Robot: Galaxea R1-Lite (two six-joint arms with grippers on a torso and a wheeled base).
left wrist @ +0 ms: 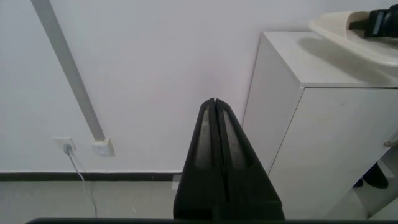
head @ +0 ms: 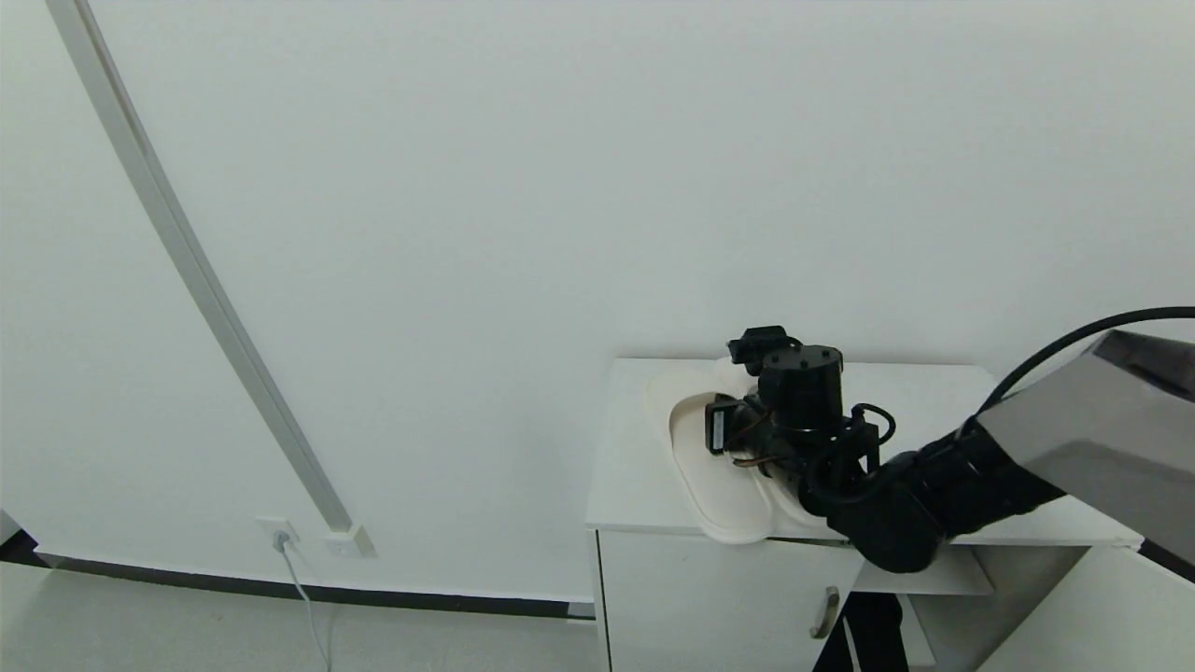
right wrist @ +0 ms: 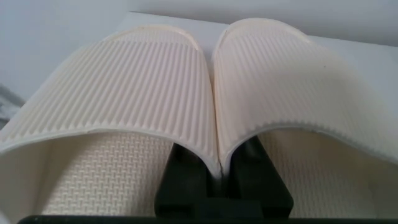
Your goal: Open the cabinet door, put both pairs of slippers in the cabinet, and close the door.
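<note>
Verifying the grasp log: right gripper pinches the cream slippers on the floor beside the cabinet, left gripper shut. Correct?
Not the floor. The head view shows the cream slippers held just above the cabinet top, where the right gripper pinches their inner edges together. The left gripper is shut, as stated.

- Left gripper is pointing toward the white wall, its jaws pressing flat together.
- White cabinet is standing against that wall, with cream slippers held just above its top.
- Cable is hanging from a wall socket.
</note>
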